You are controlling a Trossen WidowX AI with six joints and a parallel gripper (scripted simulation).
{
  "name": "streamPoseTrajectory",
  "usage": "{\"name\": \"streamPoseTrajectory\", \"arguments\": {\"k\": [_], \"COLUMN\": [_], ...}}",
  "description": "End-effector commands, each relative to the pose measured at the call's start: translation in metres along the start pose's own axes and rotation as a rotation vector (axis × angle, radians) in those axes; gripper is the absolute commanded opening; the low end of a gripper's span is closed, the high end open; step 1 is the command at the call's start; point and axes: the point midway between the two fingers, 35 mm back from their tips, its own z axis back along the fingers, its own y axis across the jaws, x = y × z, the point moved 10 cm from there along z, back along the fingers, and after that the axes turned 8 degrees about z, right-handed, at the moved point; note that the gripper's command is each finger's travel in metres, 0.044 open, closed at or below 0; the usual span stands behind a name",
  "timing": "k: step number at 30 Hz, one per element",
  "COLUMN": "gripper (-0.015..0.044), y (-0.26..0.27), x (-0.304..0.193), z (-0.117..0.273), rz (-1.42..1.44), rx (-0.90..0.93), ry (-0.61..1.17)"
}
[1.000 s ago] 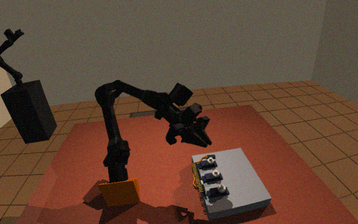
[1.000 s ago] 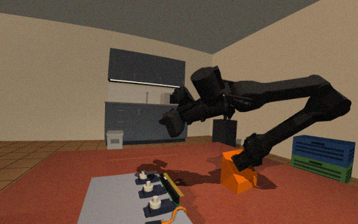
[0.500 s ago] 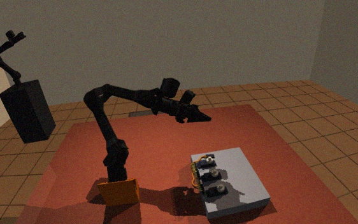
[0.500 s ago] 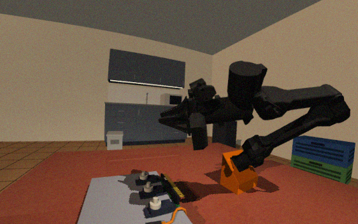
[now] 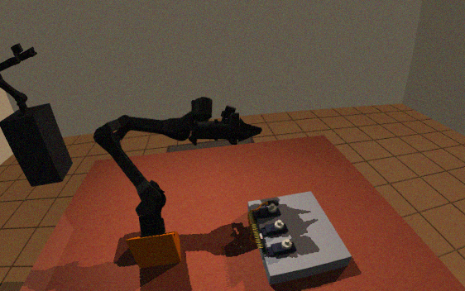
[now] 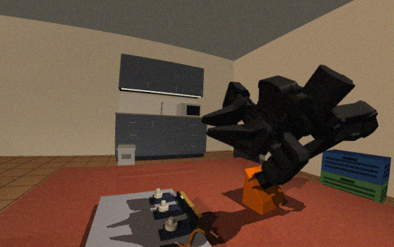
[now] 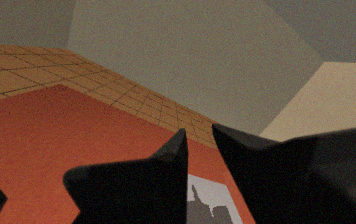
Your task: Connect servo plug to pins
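The grey holder (image 5: 331, 244) (image 6: 109, 207) (image 7: 212, 190) carries three dark servos with white hubs. A row of yellowish pins (image 5: 255, 231) (image 6: 189, 203) runs along its edge on the arm's side. An orange lead (image 5: 261, 206) (image 6: 196, 234) curves by the servo (image 5: 269, 211) (image 6: 173, 229) at one end of the row. The plug cannot be made out, nor can the coloured band. My gripper (image 5: 261, 130) (image 6: 205, 126) (image 7: 198, 130) is open, its fingers slightly apart with nothing seen between them. It points roughly level, high above the table and clear of the holder.
The arm stands on an orange base block (image 5: 155, 250) (image 6: 257, 196) on the red table (image 5: 207, 178) (image 6: 87, 179) (image 7: 75, 135). The arm's shadow falls across the holder. Another arm on a black pedestal (image 5: 39, 145) and stacked crates (image 6: 354, 168) stand beyond the table.
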Motion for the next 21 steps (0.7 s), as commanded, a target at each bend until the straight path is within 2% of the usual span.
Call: {"name": "streamPoseTrajectory", "arguments": {"k": [1, 6, 8, 21], "gripper": [0.0115, 0.0115, 0.0115, 0.0115], "y": [0.014, 0.028, 0.028, 0.032], "x": [0.013, 0.029, 0.029, 0.018], "z": [0.016, 0.035, 0.033, -0.022], "rz": [0.066, 0.132, 0.134, 0.138], "rx": [0.07, 0.143, 0.148, 0.29], "ry": [-0.114, -0.247, -0.232, 0.128]}}
